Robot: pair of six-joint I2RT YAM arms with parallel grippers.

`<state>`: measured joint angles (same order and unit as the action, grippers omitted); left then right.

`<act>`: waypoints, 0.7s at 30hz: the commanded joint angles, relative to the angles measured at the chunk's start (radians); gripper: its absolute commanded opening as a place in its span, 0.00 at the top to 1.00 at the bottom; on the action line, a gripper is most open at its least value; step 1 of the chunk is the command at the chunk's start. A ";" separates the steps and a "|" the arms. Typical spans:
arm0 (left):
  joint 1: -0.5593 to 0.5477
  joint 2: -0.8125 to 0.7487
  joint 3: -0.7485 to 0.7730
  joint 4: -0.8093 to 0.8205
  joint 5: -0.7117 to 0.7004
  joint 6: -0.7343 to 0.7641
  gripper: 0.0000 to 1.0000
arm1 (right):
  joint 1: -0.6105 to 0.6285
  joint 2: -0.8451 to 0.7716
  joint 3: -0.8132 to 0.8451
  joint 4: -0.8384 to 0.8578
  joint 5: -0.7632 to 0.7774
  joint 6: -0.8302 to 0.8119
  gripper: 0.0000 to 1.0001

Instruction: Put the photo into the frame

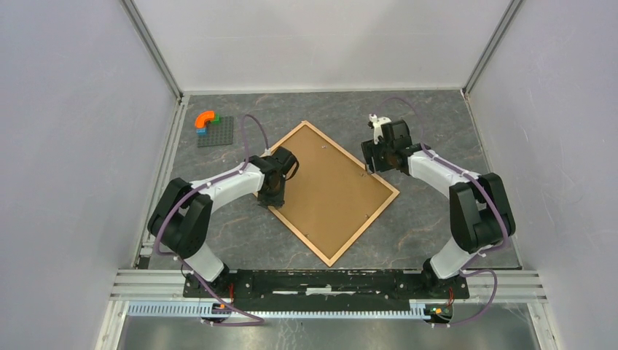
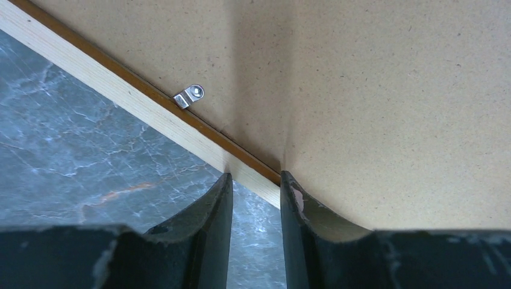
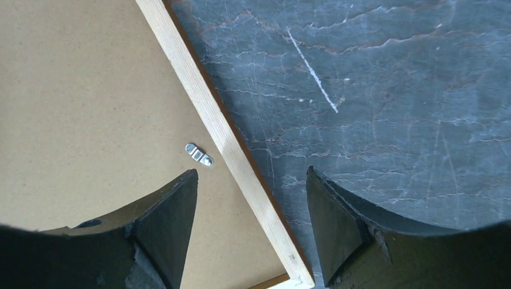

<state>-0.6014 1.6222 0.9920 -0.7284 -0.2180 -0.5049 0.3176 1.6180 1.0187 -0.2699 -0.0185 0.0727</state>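
Note:
The frame [image 1: 364, 229], light wood with narrow moulding, lies face down and askew on the table, and the brown backing board [image 1: 328, 189] fills it. The photo is out of view. My left gripper [image 1: 271, 198] stands at the frame's left edge. In the left wrist view its jaws [image 2: 254, 174] are a narrow gap apart, their tips at the moulding [image 2: 120, 93], one over the table and one over the board. My right gripper [image 1: 370, 162] hovers over the frame's right edge. Seen from the right wrist, it [image 3: 250, 171] stands wide open astride the moulding [image 3: 212, 120] near a corner, holding nothing.
Small metal turn clips [image 2: 190, 96] [image 3: 199, 155] sit on the board beside the moulding. A dark grey baseplate [image 1: 216, 133] with an orange curved brick [image 1: 205, 118] lies at the back left. White walls enclose the grey marbled table [image 1: 437, 124].

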 commanded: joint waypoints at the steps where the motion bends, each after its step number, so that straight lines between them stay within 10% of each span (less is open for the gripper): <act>1: 0.012 0.047 0.041 -0.040 -0.038 0.167 0.95 | 0.005 0.017 0.014 0.041 -0.041 -0.017 0.29; 21: 0.015 0.079 0.055 -0.017 -0.028 0.157 0.96 | 0.070 0.089 -0.074 0.159 0.055 -0.016 0.36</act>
<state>-0.5968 1.6859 1.0672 -0.7933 -0.2260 -0.4221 0.3798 1.6878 0.9424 -0.1677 -0.0212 0.0658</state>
